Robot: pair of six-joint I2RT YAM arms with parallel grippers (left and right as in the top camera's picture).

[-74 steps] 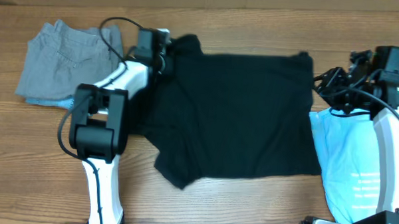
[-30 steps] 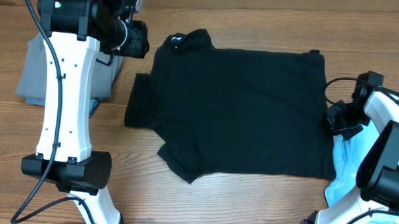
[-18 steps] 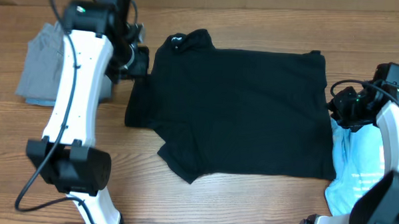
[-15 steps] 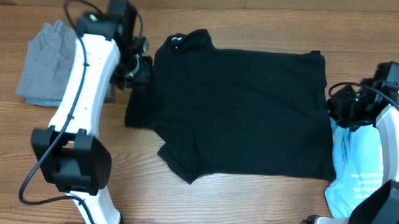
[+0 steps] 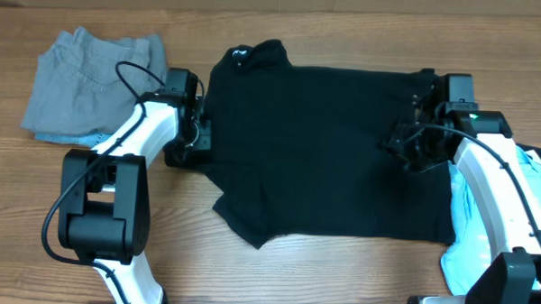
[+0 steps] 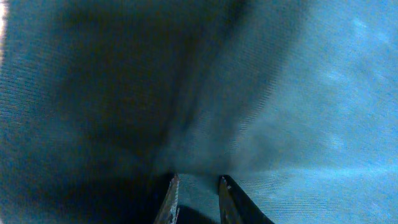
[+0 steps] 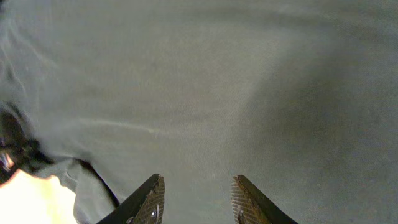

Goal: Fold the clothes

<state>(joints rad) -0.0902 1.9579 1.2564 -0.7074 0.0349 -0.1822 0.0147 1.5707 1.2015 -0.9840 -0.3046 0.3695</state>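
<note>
A large black shirt (image 5: 325, 154) lies spread flat on the wooden table, collar at the far left. My left gripper (image 5: 195, 137) is down by its collar. In the left wrist view the fingers (image 6: 198, 198) are close together with a ridge of the fabric (image 6: 280, 93) between them. My right gripper (image 5: 413, 150) is open over the shirt's right part, near the hem. In the right wrist view the fingers (image 7: 198, 199) are spread well above smooth fabric (image 7: 205, 81) with nothing between them.
A folded grey garment (image 5: 88, 82) lies at the far left with a light-blue edge (image 5: 81, 138) under it. A light-blue tee (image 5: 463, 263) lies at the right edge, partly under my right arm. Bare wood (image 5: 338, 281) runs along the front.
My left arm moved toward the front, to the shirt's collar. My right arm moved left from the light-blue tee to over the shirt. The shirt's right edge has shifted a little to the right.
</note>
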